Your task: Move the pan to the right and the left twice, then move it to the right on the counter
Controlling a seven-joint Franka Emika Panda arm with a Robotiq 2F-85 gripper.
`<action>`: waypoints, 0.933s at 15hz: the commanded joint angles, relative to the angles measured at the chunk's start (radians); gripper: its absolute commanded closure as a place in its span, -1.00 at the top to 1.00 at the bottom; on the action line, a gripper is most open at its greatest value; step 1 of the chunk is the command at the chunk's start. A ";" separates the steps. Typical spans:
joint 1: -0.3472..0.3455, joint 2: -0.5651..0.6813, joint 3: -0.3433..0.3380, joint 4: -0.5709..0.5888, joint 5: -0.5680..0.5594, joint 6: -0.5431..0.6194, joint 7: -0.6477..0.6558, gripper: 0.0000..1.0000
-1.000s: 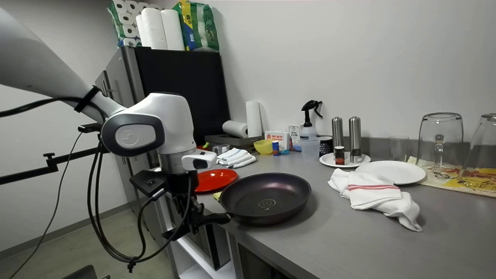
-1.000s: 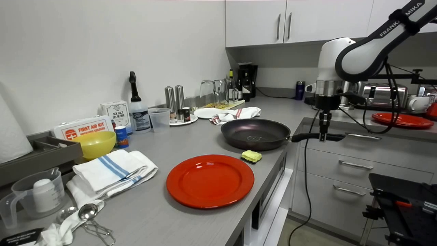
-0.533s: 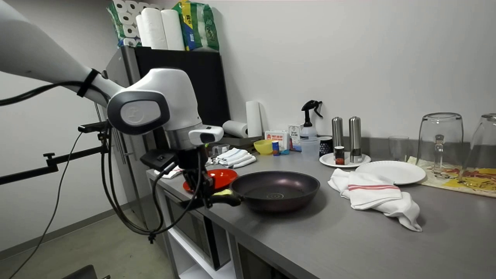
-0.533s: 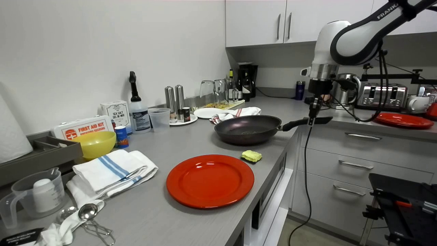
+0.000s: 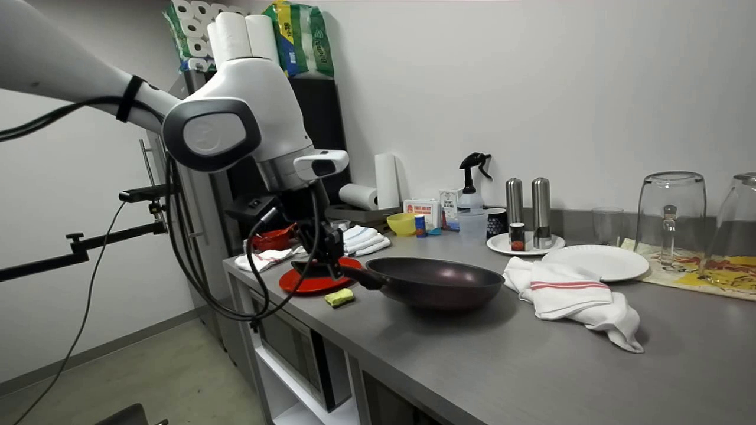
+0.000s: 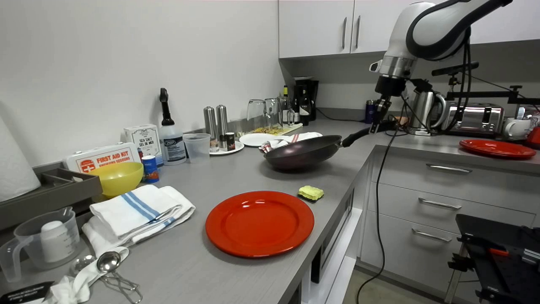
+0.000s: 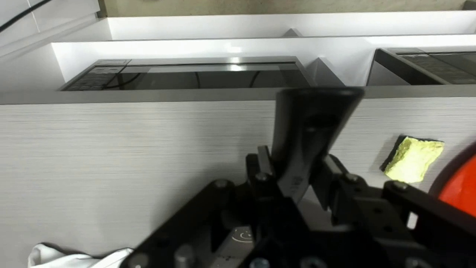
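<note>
The tool [image 7: 297,163] pinches the handle [image 7: 314,124] of 1 round black pan [image 5: 442,285], tilted handle-up over the brushed grey counter [image 5: 531,372], base contact unclear, near 1 rough yellow sponge [image 6: 311,192]; by the wall [image 5: 590,106] stand 2 cylindrical steel mills [image 5: 541,203].

There is one frying pan [image 6: 297,157], one sponge [image 6: 311,193], one yellow bowl [image 6: 117,177], one spray bottle [image 6: 173,147], one blue canister [image 6: 150,170], one small shaker [image 5: 517,236], one box of sea salt [image 6: 145,139] and one first aid kit [image 6: 105,156]. Across the tabletop [image 5: 590,389] stand two red plates [image 6: 259,223], two white plates [image 5: 599,261], two tall metal mills [image 5: 514,200] and two large glass vessels [image 5: 671,206]. In an exterior view there are also one toaster [image 6: 479,122], one kettle [image 6: 424,109], one dark flask [image 6: 370,112], three drawer handles [image 6: 440,204] and two cupboard handles [image 6: 357,33].
</note>
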 commanded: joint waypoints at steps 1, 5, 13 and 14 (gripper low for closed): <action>-0.002 -0.017 -0.010 0.030 0.037 -0.008 0.007 -0.82; -0.006 -0.009 -0.025 0.047 0.076 0.000 0.016 -0.82; -0.032 0.002 -0.045 0.065 0.078 0.005 0.047 -0.82; -0.036 0.006 -0.046 0.068 0.075 0.008 0.050 -0.82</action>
